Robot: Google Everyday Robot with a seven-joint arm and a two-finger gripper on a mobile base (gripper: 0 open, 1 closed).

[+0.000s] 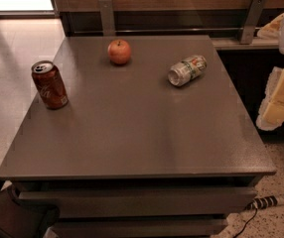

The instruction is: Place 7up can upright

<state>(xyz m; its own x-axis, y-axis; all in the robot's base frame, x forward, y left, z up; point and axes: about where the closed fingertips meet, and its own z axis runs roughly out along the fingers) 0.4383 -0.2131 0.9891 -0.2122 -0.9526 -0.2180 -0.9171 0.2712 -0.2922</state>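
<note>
The 7up can (187,70) lies on its side on the grey table (132,133), at the back right, with its silver end facing front left. It is silvery-green with a red and white label patch. My gripper (275,114) is at the end of the white and yellowish arm at the right edge of the view. It hangs beyond the table's right side, well apart from the can and holding nothing that I can see.
A red cola can (49,85) stands upright near the table's left edge. A red apple (119,51) sits at the back middle. A wooden wall with metal brackets runs behind the table. A power strip (273,201) lies on the floor at the lower right.
</note>
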